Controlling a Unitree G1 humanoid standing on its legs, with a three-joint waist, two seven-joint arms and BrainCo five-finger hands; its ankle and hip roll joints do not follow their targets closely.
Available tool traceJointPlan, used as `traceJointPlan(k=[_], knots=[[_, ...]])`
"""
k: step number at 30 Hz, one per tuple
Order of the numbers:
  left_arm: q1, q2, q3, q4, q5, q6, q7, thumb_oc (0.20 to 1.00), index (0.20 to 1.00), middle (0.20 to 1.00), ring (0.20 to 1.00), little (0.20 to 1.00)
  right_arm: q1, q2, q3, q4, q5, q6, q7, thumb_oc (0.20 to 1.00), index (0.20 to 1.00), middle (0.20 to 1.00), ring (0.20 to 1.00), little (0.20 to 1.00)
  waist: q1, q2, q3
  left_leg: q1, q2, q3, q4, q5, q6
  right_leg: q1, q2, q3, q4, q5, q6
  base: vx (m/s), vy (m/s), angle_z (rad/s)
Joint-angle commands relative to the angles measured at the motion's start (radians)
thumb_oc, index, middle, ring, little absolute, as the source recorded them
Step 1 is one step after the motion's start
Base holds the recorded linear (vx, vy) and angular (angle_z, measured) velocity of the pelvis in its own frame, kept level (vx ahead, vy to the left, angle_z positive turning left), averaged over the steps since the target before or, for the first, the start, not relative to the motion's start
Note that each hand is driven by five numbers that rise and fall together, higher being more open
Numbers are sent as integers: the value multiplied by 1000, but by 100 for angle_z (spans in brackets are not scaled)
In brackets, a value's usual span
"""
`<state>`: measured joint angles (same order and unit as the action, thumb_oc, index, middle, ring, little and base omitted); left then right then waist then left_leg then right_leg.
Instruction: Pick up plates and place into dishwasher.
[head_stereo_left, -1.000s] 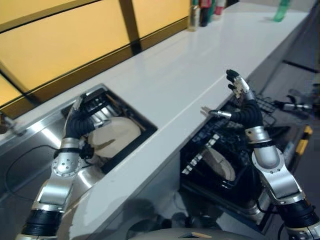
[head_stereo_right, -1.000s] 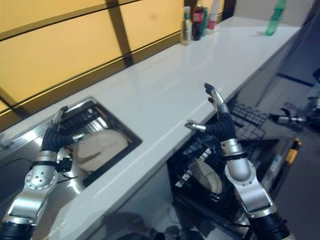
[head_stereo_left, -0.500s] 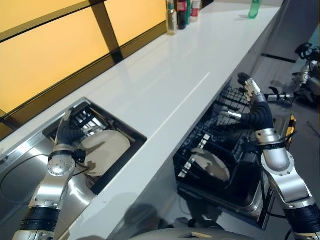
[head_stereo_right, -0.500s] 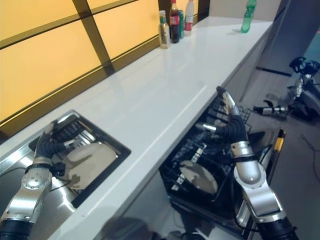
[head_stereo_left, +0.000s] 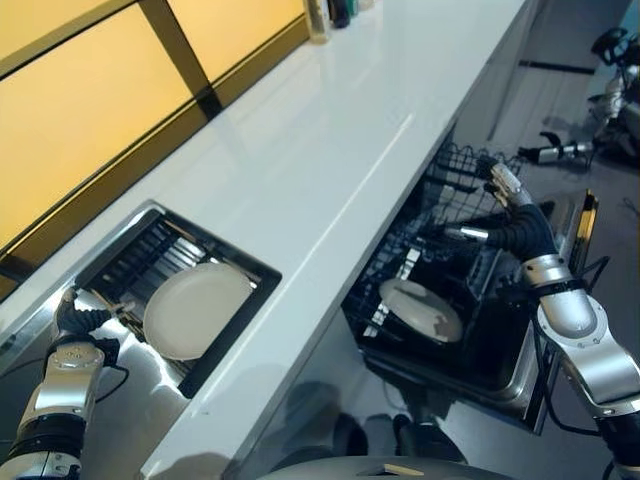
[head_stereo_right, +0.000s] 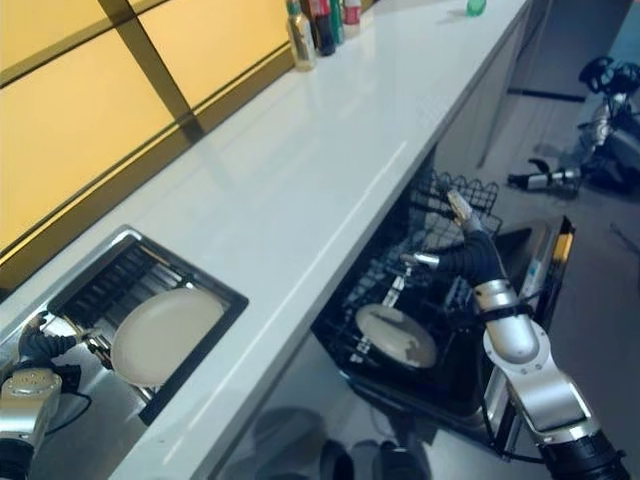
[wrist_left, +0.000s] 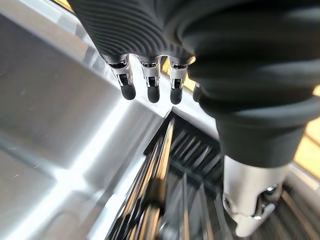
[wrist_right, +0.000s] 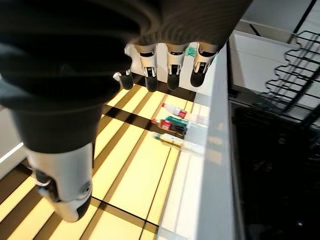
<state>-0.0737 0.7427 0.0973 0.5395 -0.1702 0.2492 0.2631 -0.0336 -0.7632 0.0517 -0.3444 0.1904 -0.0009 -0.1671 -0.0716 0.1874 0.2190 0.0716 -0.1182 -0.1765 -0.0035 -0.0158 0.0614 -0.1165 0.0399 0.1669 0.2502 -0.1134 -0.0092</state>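
White bench (head_stereo_left: 330, 130) runs along yellow-panelled wall (head_stereo_left: 90, 110); bottles (head_stereo_right: 318, 20) at far end against wall. Sink (head_stereo_left: 110, 300) recessed at near end of bench, steel surround. Plate (head_stereo_left: 195, 310) lies in sink on dark rack. Second plate (head_stereo_left: 422, 308) sits in black dishwasher rack (head_stereo_left: 440, 270), pulled out below bench front edge. Left hand (head_stereo_left: 78, 318) at sink's near corner, fingers relaxed, empty. Right hand (head_stereo_left: 505, 205) above dishwasher rack, fingers side by side, empty. Grey floor (head_stereo_right: 600, 230) beyond.
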Motion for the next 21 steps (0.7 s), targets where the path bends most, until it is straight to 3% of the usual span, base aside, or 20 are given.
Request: traceJointPlan(k=[1,6,13,18,21], knots=[[-77,94,-12,25,6,-54,7,1000,1000,1000,1000,1000,-61,-44,-2,-69,15,-32,9,1000,1000,1000,1000,1000,-32,-10,18,-108,-28,19,48,33,-21,-29,-45,-8,-34,55,66,-58,151,-17],[-140,98,-55,44,22,-110,42,1000,1000,1000,1000,1000,-97,-62,6,-55,5,-37,12,1000,1000,1000,1000,1000,-53,2,62,-149,-29,55,67,36,-19,-79,-45,11,-17,63,67,-45,120,-7],[-228,168,-103,62,190,-155,212,1000,1000,1000,1000,1000,-99,-80,3,-39,6,-71,20,1000,1000,1000,1000,1000,-78,8,95,-191,-29,99,94,31,-16,-128,-50,30,3,72,70,1,89,-8],[-272,247,-123,92,377,-126,398,1000,1000,1000,1000,1000,-87,-97,1,-35,15,-91,35,1000,1000,1000,1000,1000,-92,20,95,-202,-32,123,104,24,-16,-143,-58,38,8,73,72,42,65,-23],[-271,265,-130,82,430,-47,473,1000,1000,1000,1000,1000,-68,-103,-9,-34,19,-100,37,1000,1000,1000,1000,1000,-95,27,90,-202,-34,129,107,20,-16,-143,-65,38,10,71,73,51,45,-4]])
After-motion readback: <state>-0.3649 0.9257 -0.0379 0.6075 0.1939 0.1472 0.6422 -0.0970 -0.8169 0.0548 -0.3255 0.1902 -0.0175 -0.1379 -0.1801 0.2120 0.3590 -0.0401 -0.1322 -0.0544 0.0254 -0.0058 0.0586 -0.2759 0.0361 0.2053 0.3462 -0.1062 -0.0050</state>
